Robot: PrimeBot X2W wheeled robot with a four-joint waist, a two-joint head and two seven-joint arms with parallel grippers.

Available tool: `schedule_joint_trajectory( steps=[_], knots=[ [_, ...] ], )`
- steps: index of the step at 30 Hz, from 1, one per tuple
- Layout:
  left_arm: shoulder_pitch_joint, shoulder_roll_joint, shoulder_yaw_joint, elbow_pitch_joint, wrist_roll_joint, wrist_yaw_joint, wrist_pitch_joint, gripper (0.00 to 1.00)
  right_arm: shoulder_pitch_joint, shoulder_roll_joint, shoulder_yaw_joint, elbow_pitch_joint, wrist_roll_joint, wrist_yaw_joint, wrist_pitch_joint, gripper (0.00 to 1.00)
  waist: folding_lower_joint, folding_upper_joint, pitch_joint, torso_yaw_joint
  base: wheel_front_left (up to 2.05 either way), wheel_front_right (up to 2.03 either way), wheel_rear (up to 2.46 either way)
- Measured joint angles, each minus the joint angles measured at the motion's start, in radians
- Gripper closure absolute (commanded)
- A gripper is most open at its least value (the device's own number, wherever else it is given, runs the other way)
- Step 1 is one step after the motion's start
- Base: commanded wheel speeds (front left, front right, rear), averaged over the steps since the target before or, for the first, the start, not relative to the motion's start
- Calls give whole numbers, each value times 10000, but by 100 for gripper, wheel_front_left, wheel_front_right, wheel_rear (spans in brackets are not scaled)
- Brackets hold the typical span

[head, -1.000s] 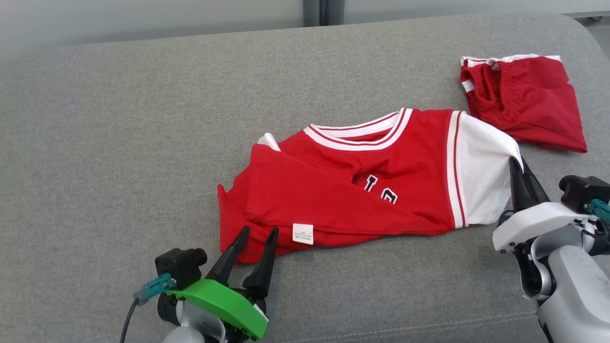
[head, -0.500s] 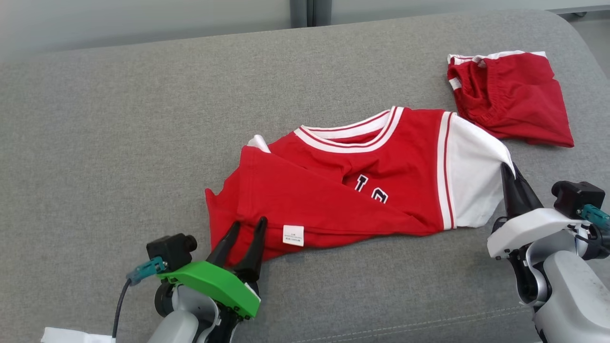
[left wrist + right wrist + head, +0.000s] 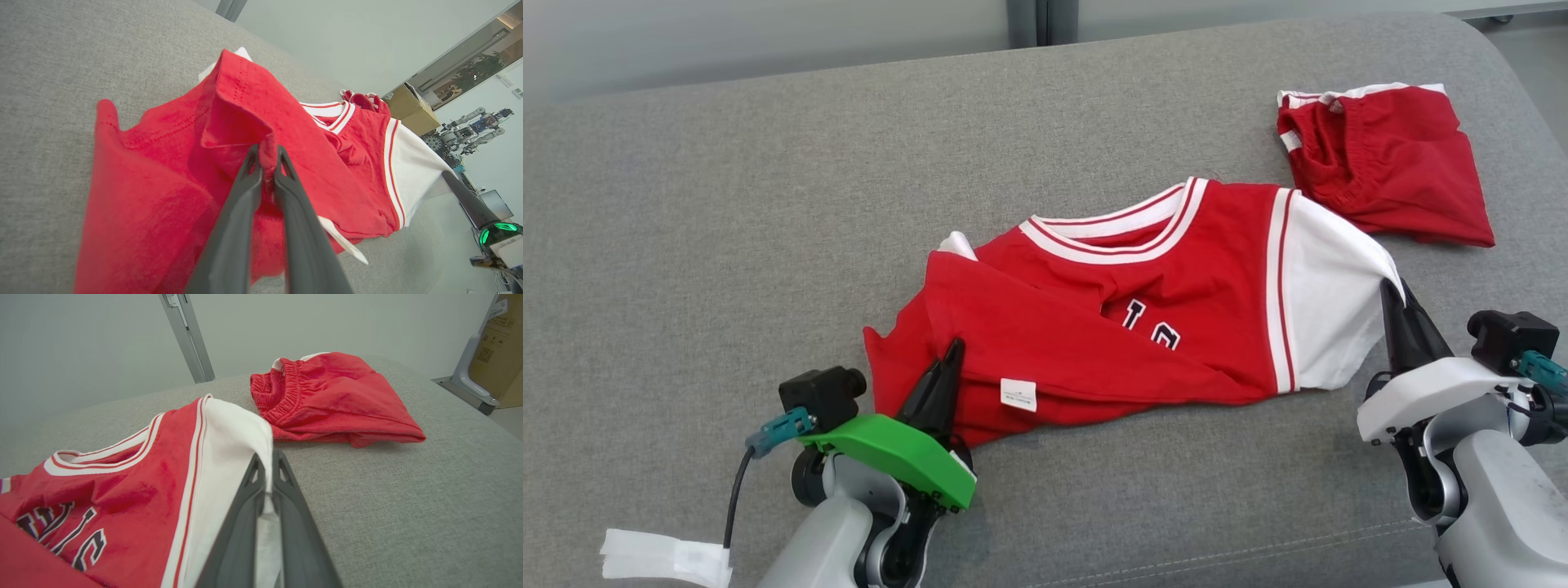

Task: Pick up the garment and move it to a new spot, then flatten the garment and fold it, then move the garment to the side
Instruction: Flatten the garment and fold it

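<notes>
Red jersey (image 3: pixel 1176 278) sits right of centre on the grey fabric surface (image 3: pixel 727 204), closer to the near edge than the far one. Collar faces the far edge, white sleeve faces the right edge. Not flat: the left half is folded over on itself, with a red panel lying diagonally across the chest and covering part of the dark-and-white lettering. White care label (image 3: pixel 1018 394) is exposed on that fold, on the side toward the near edge.

Left gripper (image 3: pixel 949 353) (image 3: pixel 267 153): jaws clenched on the jersey at its lower-left fold. The left wrist view shows a ridge of red cloth squeezed between the two fingers and puckered up around them.

Right gripper (image 3: pixel 1390 292) (image 3: pixel 267 459): jaws clamped on the edge of the white sleeve, with white fabric running down between the fingers in the right wrist view. The sleeve corner is lifted off the surface at the fingertips.

Red shorts (image 3: pixel 1388 163) (image 3: pixel 335 400) are bundled near the far right corner, elastic waistband toward the jersey, just beside the sleeve's shoulder. Can't tell if they touch.
</notes>
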Motion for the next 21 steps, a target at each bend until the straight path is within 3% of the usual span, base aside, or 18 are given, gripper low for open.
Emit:
schedule_joint_trajectory(
  steps=[1, 8, 13, 21],
  knots=[
    [-42, 0, -2, 8, 46, 0, -63, 100, 0, 0, -13, -8, 0, 0, 0, 100, 0, 0, 2, -2, 0, 0, 0],
    [-105, -4, 10, -48, 314, -2, -468, 100, 2, 0, -113, -203, -27, 2, 0, 100, 0, 0, -11, 49, 0, 0, 0],
    [-420, -15, 773, -838, 295, -44, -895, 100, -92, 174, -662, -1327, 6, 109, -4, 100, 0, 0, -154, 181, 0, 0, 0],
    [-431, 151, 2092, -2608, 345, -153, -1003, 100, -627, 408, -1369, -3618, 339, 807, -33, 100, 0, 0, -547, 317, 0, 0, 0]
  ],
)
